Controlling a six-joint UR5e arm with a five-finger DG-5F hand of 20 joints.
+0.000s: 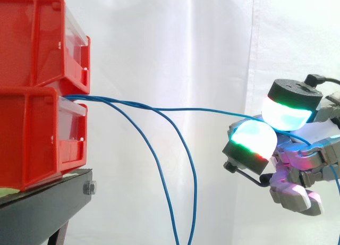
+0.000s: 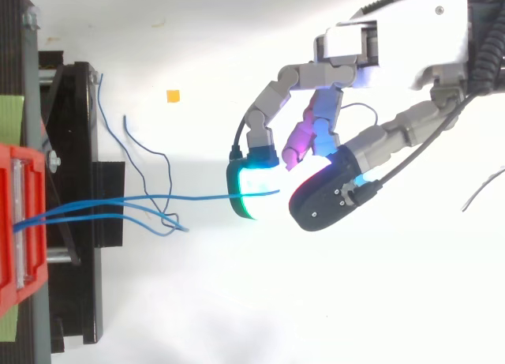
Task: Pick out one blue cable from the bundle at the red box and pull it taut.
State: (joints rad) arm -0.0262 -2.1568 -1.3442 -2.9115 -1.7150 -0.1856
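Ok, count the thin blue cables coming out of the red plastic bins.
3. One thin blue cable runs from the lower red plastic bin to the hand's fingers, pinched. Two drooping blue cables hang below it. More may hide inside.

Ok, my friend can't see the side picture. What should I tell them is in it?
A robot hand on the right pinches one blue cable between glowing fingertips; the cable runs almost level to red bins stacked on a black stand at the left. Two looser blue cables hang down from the bins.

A black stand [image 1: 42, 208] sits before a white curtain [image 1: 175, 43], a small orange square [image 2: 172, 95] lying apart.
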